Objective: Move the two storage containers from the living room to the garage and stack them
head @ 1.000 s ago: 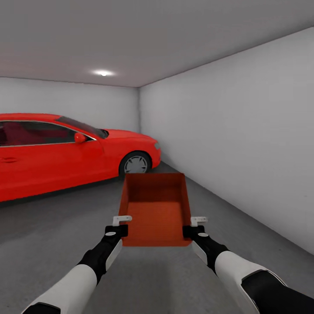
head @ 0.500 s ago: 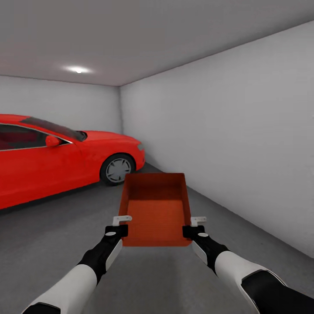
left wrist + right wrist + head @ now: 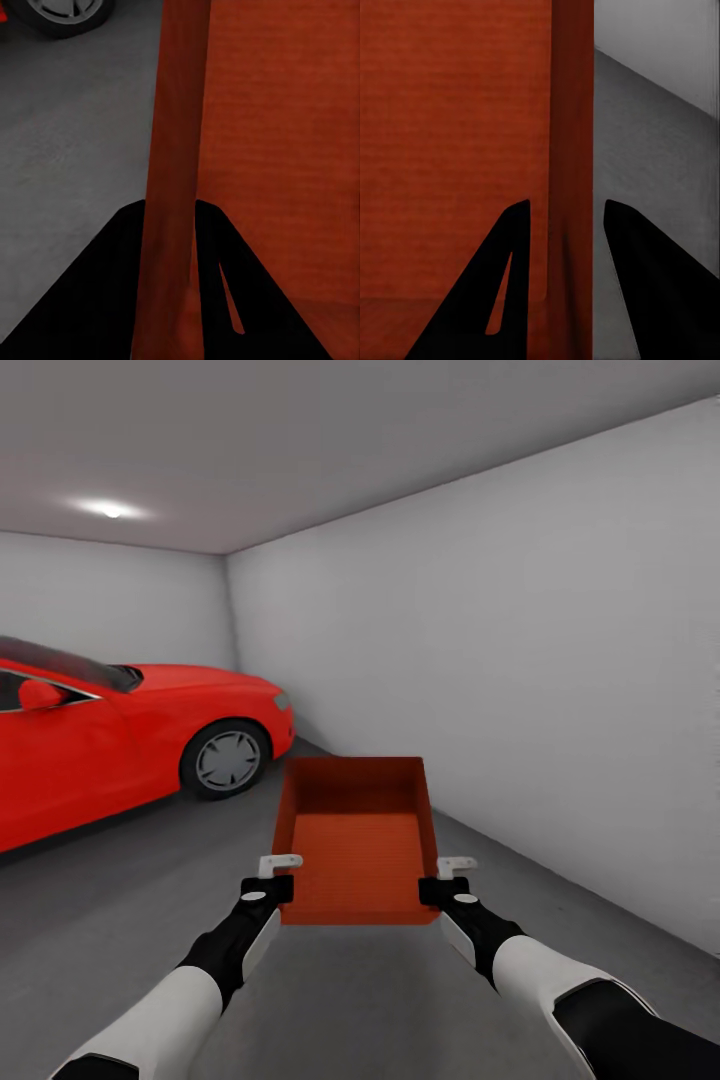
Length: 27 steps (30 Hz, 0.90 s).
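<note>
Carrying one storage container (image 3: pixel 355 845) above the garage floor (image 3: pixel 120 930), the left gripper (image 3: pixel 272 880) and right gripper (image 3: pixel 448 880) each pinched a side wall. Grip depth appeared shallow; jolting travel could let a wall slip, dropping the bin.

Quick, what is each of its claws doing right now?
Left gripper: shut on the left wall of the storage container.
Right gripper: shut on the container's right wall.
</note>
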Tool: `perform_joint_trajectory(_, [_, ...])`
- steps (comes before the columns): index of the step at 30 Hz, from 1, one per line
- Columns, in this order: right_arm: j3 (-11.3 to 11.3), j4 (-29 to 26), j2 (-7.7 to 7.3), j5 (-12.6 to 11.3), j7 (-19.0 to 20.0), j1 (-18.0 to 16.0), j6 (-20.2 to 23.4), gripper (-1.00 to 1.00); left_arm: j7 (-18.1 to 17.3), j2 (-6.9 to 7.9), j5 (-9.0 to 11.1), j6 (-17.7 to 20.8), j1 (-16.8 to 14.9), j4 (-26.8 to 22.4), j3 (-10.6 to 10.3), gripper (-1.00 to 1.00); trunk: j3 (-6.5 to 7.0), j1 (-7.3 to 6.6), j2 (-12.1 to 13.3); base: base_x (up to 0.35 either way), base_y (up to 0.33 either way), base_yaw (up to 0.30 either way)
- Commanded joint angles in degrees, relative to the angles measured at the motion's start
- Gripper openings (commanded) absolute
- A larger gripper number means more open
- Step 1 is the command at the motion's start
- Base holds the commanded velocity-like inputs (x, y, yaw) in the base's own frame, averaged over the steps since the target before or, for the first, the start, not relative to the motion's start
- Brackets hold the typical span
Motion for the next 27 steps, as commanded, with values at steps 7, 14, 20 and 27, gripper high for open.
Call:
perform_joint_trajectory(7, [-0.87,0.93,-0.60,-0.88,-0.40,-0.02,-0.24,-1.00,3.69,0.48,-1.16,0.45,-0.04,-0.34,0.82,-1.00,-0.02,0.05,-0.05,0.239,0.000,-0.247])
perform_joint_trajectory(14, [-0.87,0.93,-0.60,-0.84,-0.40,-0.02,-0.24,-1.00,3.69,0.48,-1.16,0.45,-0.04,-0.34,0.82,-1.00,-0.02,0.05,-0.05,0.238,0.000,-0.246])
perform_joint_trajectory(20, [-0.87,0.93,-0.60,-0.86,-0.40,-0.02,-0.24,-1.00,3.69,0.48,-1.16,0.45,-0.04,-0.34,0.82,-1.00,-0.02,0.05,-0.05,0.235,0.000,-0.246])
perform_joint_trajectory(27, [-0.87,0.93,-0.60,-0.87,-0.40,-0.02,-0.24,-1.00,3.69,0.48,-1.16,0.45,-0.04,-0.34,0.82,-1.00,-0.02,0.05,-0.05,0.231,0.000,-0.246])
